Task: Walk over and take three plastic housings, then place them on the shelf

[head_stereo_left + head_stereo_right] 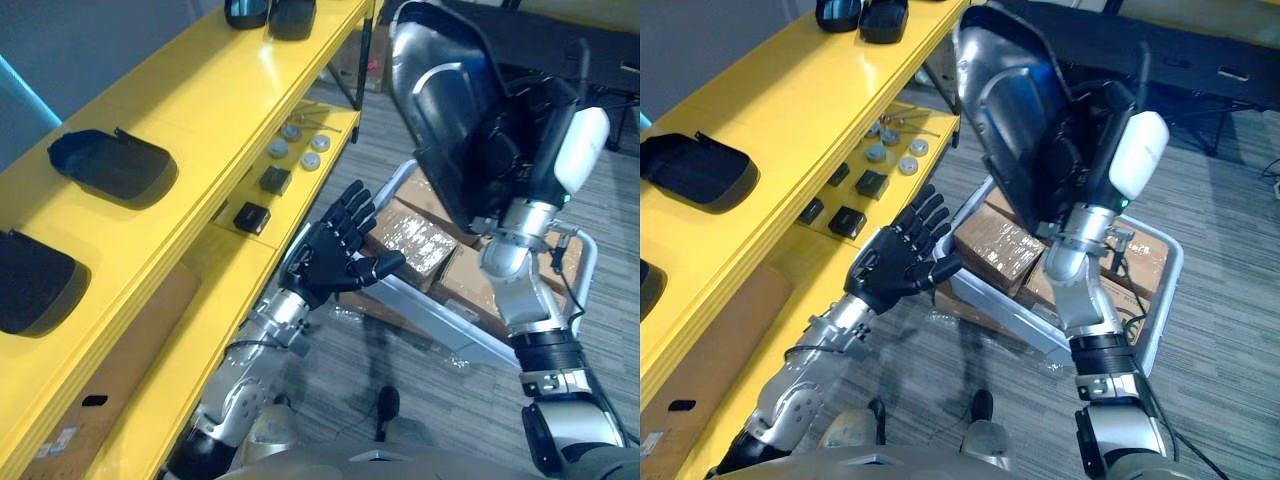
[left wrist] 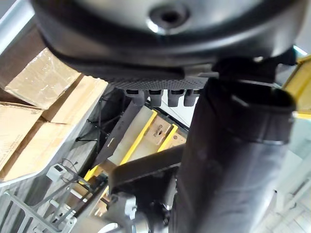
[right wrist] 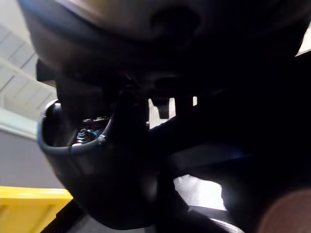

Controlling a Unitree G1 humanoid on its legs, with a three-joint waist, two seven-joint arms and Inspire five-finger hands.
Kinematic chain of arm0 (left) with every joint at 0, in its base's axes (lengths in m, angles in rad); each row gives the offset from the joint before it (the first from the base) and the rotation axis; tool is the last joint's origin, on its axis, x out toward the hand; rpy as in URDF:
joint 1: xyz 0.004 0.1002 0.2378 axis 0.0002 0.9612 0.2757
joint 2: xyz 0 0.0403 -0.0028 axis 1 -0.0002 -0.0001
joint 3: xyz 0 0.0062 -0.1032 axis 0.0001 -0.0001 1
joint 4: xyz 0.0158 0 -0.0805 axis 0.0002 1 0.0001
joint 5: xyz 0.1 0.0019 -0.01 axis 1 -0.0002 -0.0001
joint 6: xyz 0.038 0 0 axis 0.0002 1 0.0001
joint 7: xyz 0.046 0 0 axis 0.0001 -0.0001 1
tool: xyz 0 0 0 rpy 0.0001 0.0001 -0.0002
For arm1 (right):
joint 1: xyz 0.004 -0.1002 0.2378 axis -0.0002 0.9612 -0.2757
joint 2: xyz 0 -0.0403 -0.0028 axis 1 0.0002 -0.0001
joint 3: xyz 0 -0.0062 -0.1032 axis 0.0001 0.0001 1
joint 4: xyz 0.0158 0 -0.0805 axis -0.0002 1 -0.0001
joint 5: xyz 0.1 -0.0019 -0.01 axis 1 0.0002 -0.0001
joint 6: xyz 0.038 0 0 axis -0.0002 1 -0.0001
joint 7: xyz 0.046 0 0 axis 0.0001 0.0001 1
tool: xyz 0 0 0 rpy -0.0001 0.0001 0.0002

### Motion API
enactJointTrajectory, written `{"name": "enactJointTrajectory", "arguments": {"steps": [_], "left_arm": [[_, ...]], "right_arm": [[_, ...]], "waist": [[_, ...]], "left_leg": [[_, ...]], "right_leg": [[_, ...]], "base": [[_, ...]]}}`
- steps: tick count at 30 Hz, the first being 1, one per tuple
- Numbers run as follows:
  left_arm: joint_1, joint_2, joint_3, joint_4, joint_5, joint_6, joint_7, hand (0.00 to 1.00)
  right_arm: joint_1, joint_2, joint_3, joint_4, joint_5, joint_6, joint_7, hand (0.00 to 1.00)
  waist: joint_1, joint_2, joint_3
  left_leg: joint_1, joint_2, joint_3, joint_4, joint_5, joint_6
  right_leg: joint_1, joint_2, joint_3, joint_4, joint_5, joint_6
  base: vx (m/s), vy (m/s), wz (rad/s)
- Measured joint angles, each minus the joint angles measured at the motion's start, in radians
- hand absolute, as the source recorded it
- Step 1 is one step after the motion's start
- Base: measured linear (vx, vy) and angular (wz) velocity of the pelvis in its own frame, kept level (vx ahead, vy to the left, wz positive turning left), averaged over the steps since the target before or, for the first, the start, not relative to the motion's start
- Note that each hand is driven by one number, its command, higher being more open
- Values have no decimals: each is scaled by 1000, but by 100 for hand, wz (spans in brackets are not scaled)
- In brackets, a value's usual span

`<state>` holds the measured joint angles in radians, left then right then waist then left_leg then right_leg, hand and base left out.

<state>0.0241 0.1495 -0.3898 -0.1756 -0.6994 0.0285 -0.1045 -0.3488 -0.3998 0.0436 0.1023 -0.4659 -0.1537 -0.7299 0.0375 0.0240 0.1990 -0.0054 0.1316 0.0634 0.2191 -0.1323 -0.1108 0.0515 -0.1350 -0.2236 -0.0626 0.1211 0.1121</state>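
We bring a plastic housing up to the yellow shelf.

The yellow shelf (image 1: 200, 110) runs along our left, and its top tier bears dark housings (image 1: 110, 165), with more at the far end cut off. The plastic housing (image 1: 445, 110) is raised just off the shelf's outer edge, our right hand (image 1: 520, 150) with its fingers curled round the rim. Below it stands a cart of cardboard boxes (image 1: 420, 240). Our left hand (image 1: 325, 255) hangs beside the lower tier's edge, fingers spread and holding nothing. We judge this to be the placing step: next, the housing must swing over bare top tier and settle flat. Exactly where the right fingers bear on the rim is hard to make out, and the small parts (image 1: 275, 180) on the lower tier are too small to name.
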Motion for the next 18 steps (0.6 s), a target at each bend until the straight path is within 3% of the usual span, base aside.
{"name": "enactJointTrajectory", "arguments": {"steps": [4, 10, 18], "left_arm": [[-18, -4, 2, 65, -50, 2, 70, 100], [-47, -31, 2, 103, -54, -31, 198, 100], [-60, -30, 11, 155, -161, -73, 194, 100]], "right_arm": [[29, 56, 50, -33, 0, -40, 1, 0], [51, 103, 155, -33, 0, -61, 2, 0], [57, 143, 182, -28, 1, -78, 4, 0]], "waist": [[-20, -9, -25], [-14, -16, -51], [-13, -33, -75]], "left_leg": [[20, -2, 17, -13, 1, 1], [35, -7, 21, -16, 3, 3], [50, -13, 17, -34, 13, 4]], "right_leg": [[5, 1, 14, -3, 3, 0], [22, -1, 18, -12, 9, 1], [32, -6, 12, -13, 9, 0]], "base": [[-10, 21, -13], [-13, 12, -2], [-10, 6, 2]]}}
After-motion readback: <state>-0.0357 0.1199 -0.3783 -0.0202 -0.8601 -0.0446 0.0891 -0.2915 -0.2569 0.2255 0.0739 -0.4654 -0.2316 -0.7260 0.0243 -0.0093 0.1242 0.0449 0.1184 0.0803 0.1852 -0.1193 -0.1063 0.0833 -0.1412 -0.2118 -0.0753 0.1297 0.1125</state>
